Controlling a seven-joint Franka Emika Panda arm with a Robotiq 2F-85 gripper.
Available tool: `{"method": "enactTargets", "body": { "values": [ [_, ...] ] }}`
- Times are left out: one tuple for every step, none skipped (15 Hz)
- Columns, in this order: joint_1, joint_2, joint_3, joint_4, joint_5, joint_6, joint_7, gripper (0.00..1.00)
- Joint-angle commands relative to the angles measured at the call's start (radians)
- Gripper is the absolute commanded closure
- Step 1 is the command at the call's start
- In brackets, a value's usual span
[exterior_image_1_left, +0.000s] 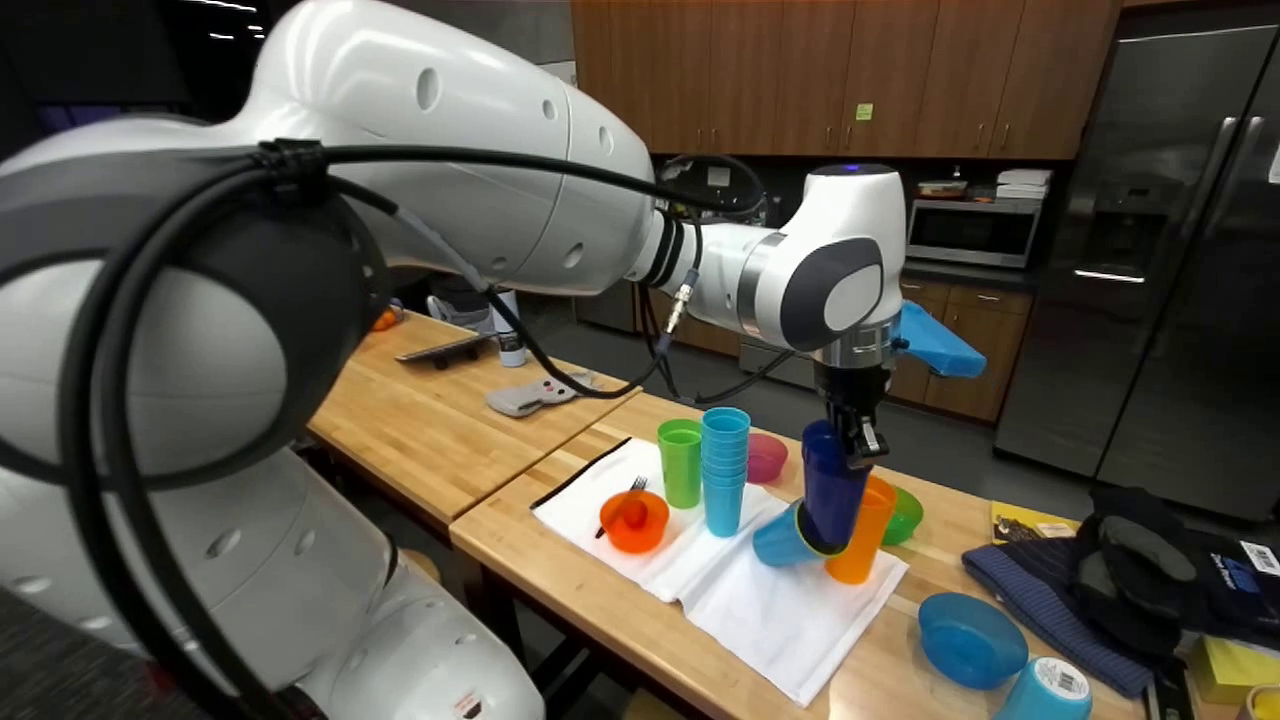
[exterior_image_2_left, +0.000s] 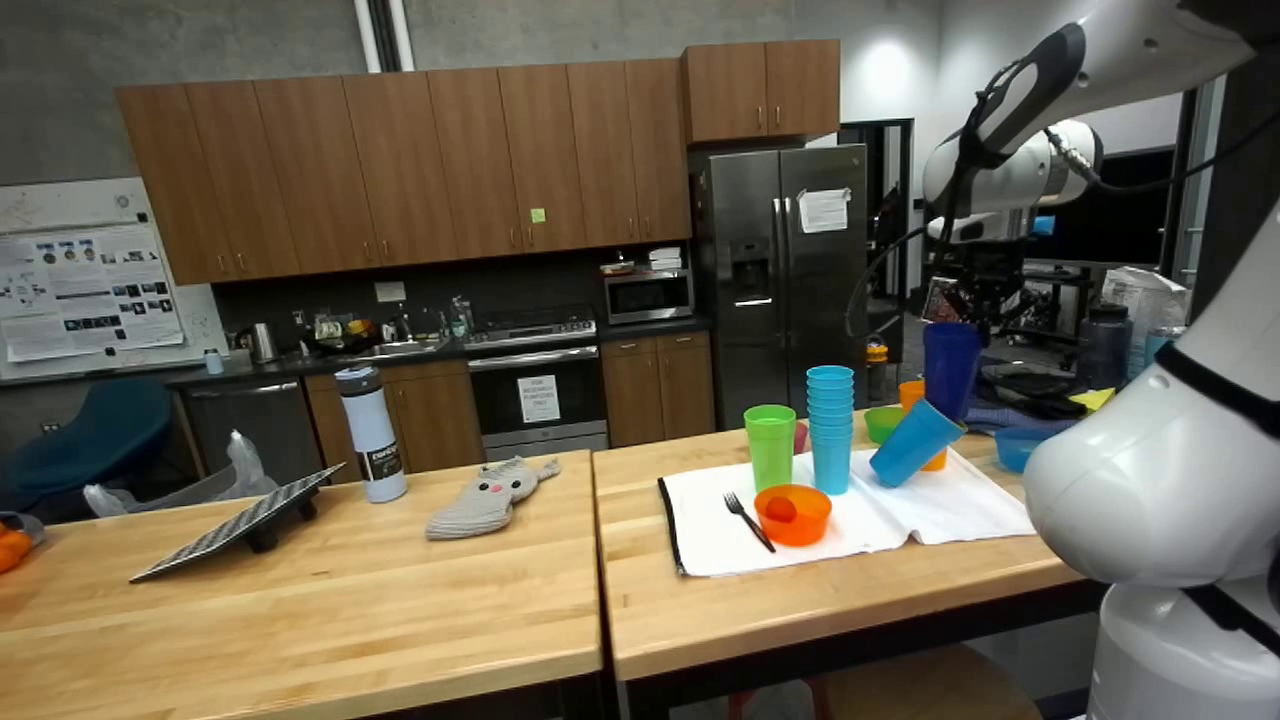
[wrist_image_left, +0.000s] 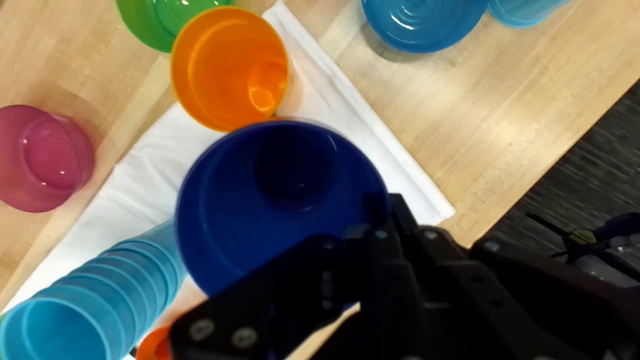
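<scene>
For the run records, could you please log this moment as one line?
claw: shut on dark blue cup at its rim; nearby: orange cup, tilted light blue cup; below: white cloth

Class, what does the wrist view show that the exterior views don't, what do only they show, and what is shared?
Only the wrist view: the inside bottom of the dark blue cup.
Only the exterior views: the refrigerator and the microwave.
Shared: the gripper holding that cup at its rim, the orange cup, the stacked light blue cups and the white cloth.
</scene>
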Motion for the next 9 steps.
{"method": "enactTargets", "body": {
  "values": [
    [0.012, 0.014, 0.047, 0.049, -0.003, 0.026, 0.025, 0.99],
    [0.017, 0.019, 0.057, 0.060, -0.002, 0.030, 0.025, 0.99],
    [0.023, 0.023, 0.062, 0.070, 0.004, 0.030, 0.021, 0.99],
    [0.025, 0.020, 0.067, 0.071, 0.007, 0.032, 0.021, 0.99],
    [0.029, 0.020, 0.067, 0.080, 0.012, 0.025, 0.008, 0.99],
    [0.031, 0.019, 0.068, 0.081, 0.013, 0.026, 0.005, 0.99],
    [0.034, 0.014, 0.069, 0.078, 0.016, 0.026, 0.007, 0.99],
    [0.036, 0.014, 0.065, 0.084, 0.021, 0.021, -0.003, 0.99],
    [0.036, 0.011, 0.065, 0.083, 0.020, 0.022, -0.004, 0.99]
  ]
}}
